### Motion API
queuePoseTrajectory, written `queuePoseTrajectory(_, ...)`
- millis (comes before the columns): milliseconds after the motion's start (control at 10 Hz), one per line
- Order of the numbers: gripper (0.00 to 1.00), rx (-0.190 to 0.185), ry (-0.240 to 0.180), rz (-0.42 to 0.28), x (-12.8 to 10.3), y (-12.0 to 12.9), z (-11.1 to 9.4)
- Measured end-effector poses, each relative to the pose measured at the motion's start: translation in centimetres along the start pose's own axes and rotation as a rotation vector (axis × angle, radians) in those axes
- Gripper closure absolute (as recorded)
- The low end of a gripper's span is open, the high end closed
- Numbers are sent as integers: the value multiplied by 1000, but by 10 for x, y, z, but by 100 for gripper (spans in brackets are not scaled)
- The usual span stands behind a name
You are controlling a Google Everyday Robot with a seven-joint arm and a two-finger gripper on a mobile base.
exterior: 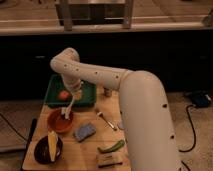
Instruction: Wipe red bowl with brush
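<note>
Wiping is in hand: the gripper [75, 96], just above the shallow orange-red bowl [54, 124], clamps the slim white brush [68, 108], head inside; next, sweep it around the inner wall
</note>
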Motion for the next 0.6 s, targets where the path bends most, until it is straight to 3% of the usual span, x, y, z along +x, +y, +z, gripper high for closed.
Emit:
queuePoseTrajectory(300,100,1,-7,-92,-42,-20,-2)
queuePoseTrajectory(600,100,-12,-18,-149,-65,-6,0)
